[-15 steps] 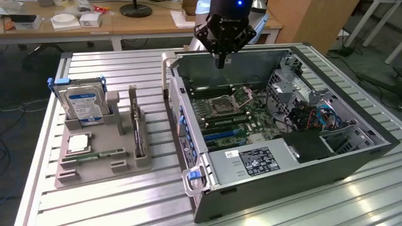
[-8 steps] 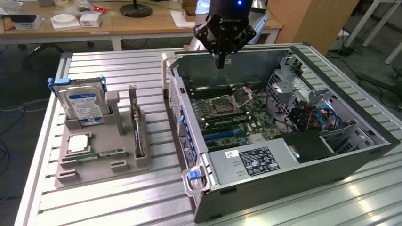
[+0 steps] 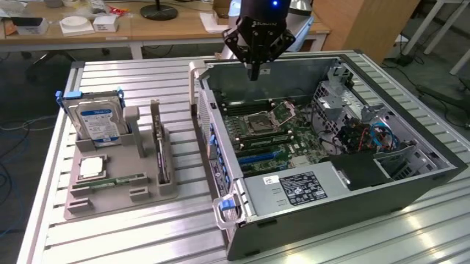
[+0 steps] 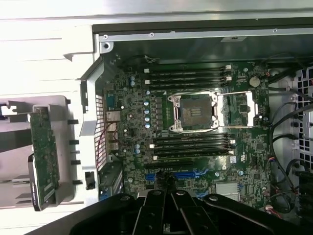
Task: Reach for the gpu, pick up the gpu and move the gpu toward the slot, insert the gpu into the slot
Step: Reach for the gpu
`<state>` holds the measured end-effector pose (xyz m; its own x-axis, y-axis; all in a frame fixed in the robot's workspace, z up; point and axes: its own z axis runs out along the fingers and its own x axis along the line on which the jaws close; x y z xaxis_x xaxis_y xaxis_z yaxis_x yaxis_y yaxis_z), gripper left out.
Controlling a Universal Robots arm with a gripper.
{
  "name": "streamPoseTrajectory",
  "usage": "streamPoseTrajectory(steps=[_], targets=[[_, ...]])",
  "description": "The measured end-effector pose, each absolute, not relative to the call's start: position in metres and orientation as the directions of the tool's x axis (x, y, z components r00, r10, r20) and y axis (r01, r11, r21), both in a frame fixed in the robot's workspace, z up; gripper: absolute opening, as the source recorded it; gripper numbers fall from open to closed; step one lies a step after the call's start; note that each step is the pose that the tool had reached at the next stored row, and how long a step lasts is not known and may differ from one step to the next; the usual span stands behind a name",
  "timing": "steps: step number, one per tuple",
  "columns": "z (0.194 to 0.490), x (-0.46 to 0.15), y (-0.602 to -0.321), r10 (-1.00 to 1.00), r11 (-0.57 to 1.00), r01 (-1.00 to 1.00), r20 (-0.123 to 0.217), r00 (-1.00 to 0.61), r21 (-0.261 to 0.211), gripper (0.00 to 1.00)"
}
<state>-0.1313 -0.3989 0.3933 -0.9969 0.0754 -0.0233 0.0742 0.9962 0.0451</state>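
Note:
The gpu [image 3: 162, 155] is a thin dark card standing on edge in the grey holder [image 3: 118, 181], at the exterior view's left of the open computer case. The slot [image 3: 258, 158] is a long blue connector on the motherboard, below the processor socket; in the wrist view the slot [image 4: 185, 174] lies just beyond my fingertips. My gripper [image 3: 254, 74] hangs high over the motherboard, shut, with nothing in it. It is well away from the gpu. In the wrist view the gripper [image 4: 167, 198] shows as black fingers pressed together.
A silver hard drive [image 3: 99, 118] with a blue label stands in the holder beside the gpu. A memory stick [image 3: 118, 180] lies flat at the holder's front. The case's side wall [image 3: 200, 104] rises between holder and motherboard. Cables and a drive cage [image 3: 367, 137] fill the case's far side.

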Motion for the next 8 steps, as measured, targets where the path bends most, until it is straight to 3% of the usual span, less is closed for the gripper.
streamPoseTrajectory(steps=[8], targets=[[0.393,-0.144,-0.399,0.075,0.996,0.074,-0.023,-0.997,0.045,0.1]])
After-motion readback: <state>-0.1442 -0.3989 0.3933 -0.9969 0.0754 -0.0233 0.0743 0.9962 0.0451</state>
